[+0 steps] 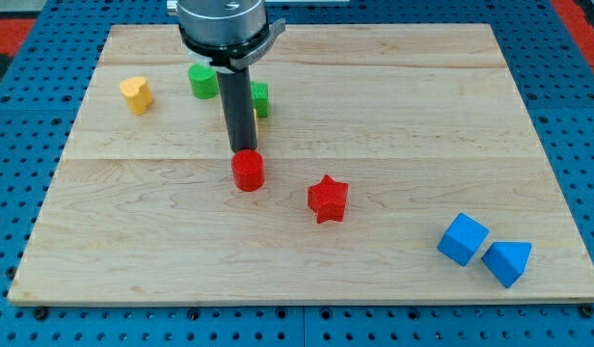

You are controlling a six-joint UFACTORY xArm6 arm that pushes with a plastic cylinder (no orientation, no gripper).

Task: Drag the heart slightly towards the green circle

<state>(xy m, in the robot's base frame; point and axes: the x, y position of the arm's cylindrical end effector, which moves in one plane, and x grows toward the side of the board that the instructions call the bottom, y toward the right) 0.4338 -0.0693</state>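
The yellow heart [136, 94] sits near the board's upper left. The green circle [202, 81] stands just to its right, a short gap apart. My tip [243, 151] is lower and to the right of both, touching the top edge of a red cylinder [248, 172]. A second green block [260, 99] is partly hidden behind my rod, so its shape is unclear.
A red star [327, 199] lies right of the red cylinder. A blue cube [462, 239] and a blue triangular block [506, 262] sit together at the lower right. The wooden board [393, 106] rests on a blue pegboard.
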